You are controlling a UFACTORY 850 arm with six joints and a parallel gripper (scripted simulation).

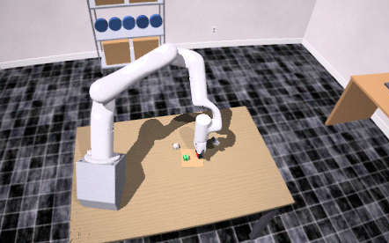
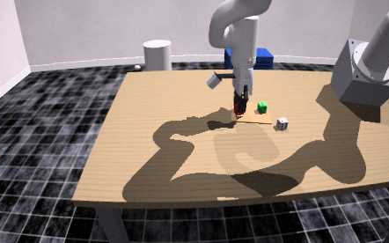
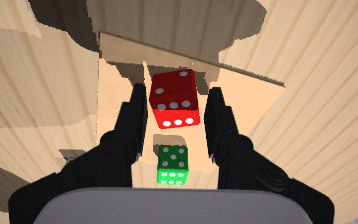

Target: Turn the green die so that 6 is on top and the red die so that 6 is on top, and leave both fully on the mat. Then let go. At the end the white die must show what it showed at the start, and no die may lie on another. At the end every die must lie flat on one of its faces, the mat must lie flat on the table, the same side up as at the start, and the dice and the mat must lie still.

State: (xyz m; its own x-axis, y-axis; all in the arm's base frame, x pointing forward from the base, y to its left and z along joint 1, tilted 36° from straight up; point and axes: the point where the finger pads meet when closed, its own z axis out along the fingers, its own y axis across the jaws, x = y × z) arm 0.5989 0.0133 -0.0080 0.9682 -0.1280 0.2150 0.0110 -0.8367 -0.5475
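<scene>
The red die (image 1: 197, 154) (image 2: 235, 111) (image 3: 175, 95) is over the mat (image 1: 193, 164) (image 2: 260, 119) (image 3: 241, 95). The wrist view shows six pips on its upper face, partly shadowed, and two on a side. My gripper (image 1: 200, 156) (image 2: 240, 108) (image 3: 176, 101) is partly open around it, with a gap on both sides. The green die (image 1: 186, 158) (image 2: 261, 107) (image 3: 173, 162) sits on the mat, six on top and five on a side. The white die (image 1: 175, 146) (image 2: 282, 123) stands off the mat; its top number is unclear.
The wooden table (image 1: 164, 194) (image 2: 155, 97) bears the mat and dice. A dark line runs along one mat edge; whether that edge is raised is unclear. The arm's base (image 1: 99, 182) (image 2: 366, 72) stands at one end. The green die is close beside the gripper.
</scene>
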